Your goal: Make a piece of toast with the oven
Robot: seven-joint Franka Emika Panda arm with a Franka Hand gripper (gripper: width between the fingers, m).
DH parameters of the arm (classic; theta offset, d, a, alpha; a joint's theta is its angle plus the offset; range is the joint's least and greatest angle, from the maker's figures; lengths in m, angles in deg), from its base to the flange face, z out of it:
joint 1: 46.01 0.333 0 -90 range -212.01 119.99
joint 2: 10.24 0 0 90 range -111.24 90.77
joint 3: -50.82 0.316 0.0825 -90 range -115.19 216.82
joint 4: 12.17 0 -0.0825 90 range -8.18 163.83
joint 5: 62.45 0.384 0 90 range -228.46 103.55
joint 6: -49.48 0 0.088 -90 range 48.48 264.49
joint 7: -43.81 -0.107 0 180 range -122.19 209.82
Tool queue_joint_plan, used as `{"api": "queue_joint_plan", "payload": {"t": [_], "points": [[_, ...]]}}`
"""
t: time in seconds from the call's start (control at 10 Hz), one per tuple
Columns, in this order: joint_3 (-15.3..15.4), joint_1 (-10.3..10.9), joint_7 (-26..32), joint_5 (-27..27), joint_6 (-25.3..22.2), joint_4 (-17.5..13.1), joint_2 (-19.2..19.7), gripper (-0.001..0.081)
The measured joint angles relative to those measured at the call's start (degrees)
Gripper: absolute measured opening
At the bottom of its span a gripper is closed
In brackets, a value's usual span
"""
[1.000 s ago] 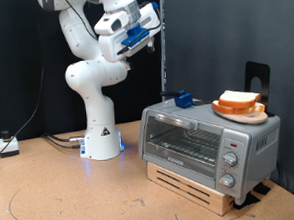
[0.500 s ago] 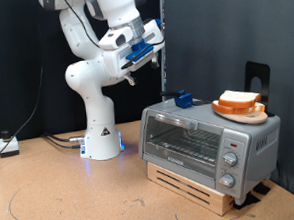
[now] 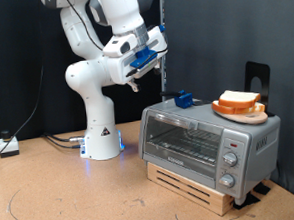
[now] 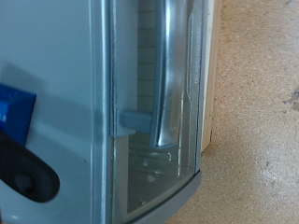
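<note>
The silver toaster oven (image 3: 204, 137) stands on a wooden base at the exterior view's lower right, with its glass door shut. A pale beige plate (image 3: 225, 111) on the oven's top holds stacked slices of pale bread (image 3: 241, 100); I cannot tell which is the piece of toast. My gripper (image 3: 135, 79) hangs in the air above and to the left of the oven and touches nothing. The wrist view looks down on the oven's top (image 4: 56, 56), its grey bar handle (image 4: 168, 75) and the glass door. No bread shows between my fingers.
A small blue object (image 3: 183, 99) lies on the oven's top at its back left and shows in the wrist view (image 4: 14, 112). A black upright stand (image 3: 257, 78) rises behind the plate. A dark pole (image 3: 163, 49) stands behind the gripper. Brown tabletop (image 3: 72, 195) spreads to the left.
The gripper has moved down and to the exterior view's right, towards the oven. The oven, plate and bread have not moved.
</note>
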Motion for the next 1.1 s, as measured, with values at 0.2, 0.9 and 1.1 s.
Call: {"api": "queue_joint_plan", "payload": {"t": [0.2,0.9,1.1], "points": [[0.30,0.18,2.22,-0.39,3.81,3.13,0.70,0.0809],[2.30,0.25,2.61,-0.77,14.72,10.35,7.24,0.0809],[2.81,0.27,2.61,-0.72,19.41,11.67,8.83,0.0809]]}}
